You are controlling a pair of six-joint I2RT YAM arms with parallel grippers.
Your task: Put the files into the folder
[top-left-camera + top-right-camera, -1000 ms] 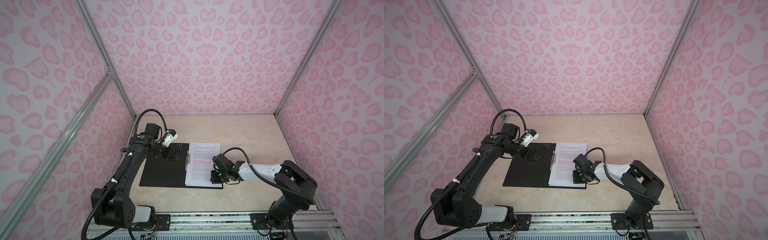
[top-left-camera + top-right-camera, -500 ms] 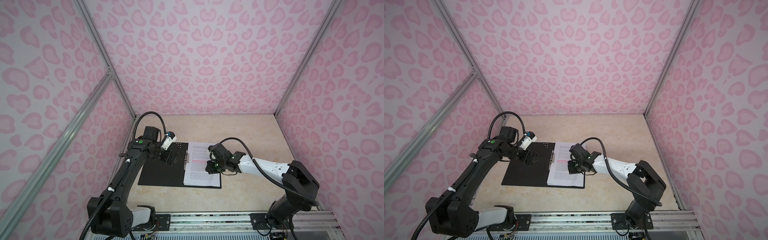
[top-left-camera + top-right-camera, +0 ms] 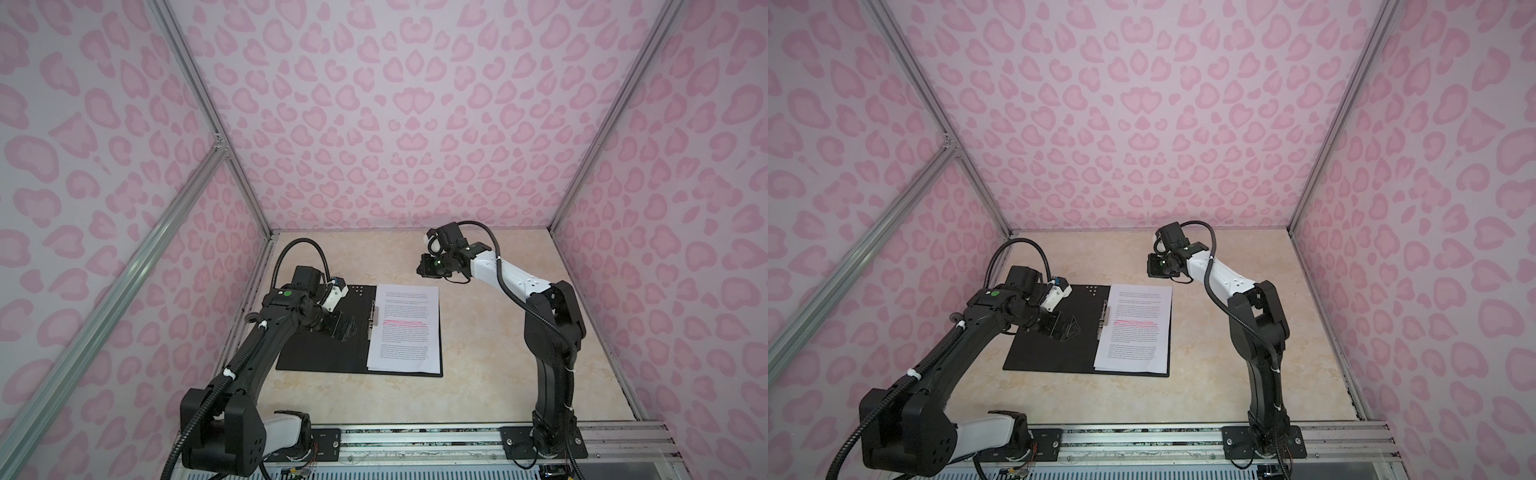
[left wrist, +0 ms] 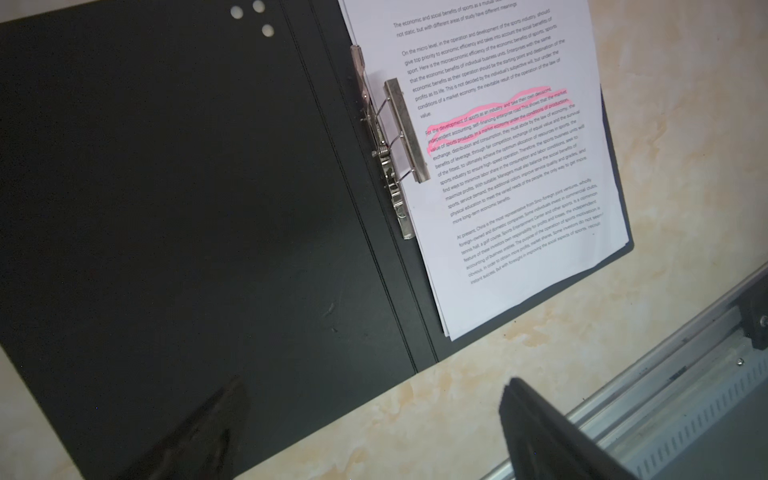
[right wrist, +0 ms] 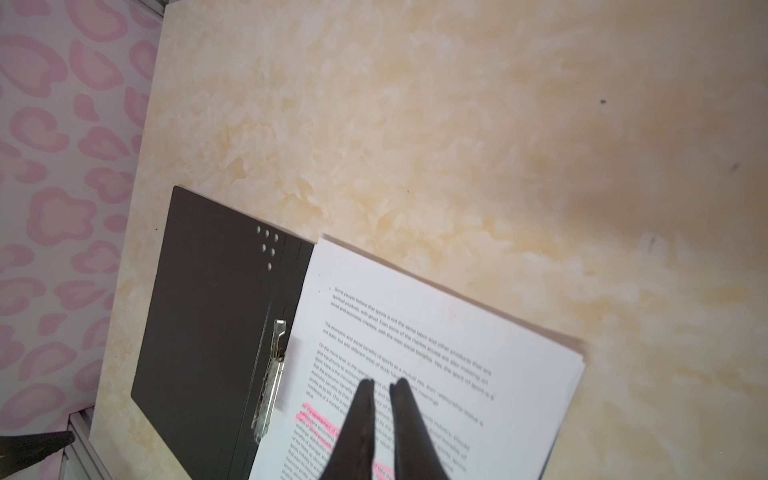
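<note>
Task mostly done, as far as I can see. The folder (image 3: 316, 353) lies flat on the surface (image 3: 478, 395), spread wide with the black inside up. The papers (image 3: 405, 332) sit as one neat stack on its 3 o'clock half, printed side up, pink highlighted lines mid-page. Their far edge pokes a bit past the folder's 12 o'clock edge. Their near corner sits inside the black margin.

The metal clip (image 4: 405, 133) runs along the spine, and its bar lies over the stack's 9 o'clock edge. In the left wrist view the bar looks propped on its wire arms and throws a shadow on the page. I can't tell whether it is pressing the sheets or standing raised.

The left pincer (image 3: 348, 328) hangs over the bare 9 o'clock flap, near the spine, released wide with nothing in it. The right pincer (image 5: 383, 384) is high above the stack's 12 o'clock end, well clear of the paper. It is all but clenched, just a sliver between the fingers, and empty.

Left to do, my guess: snap the clip down if it isn't already. Then fold the 9 o'clock flap over so the cover shuts on the sheets.
</note>
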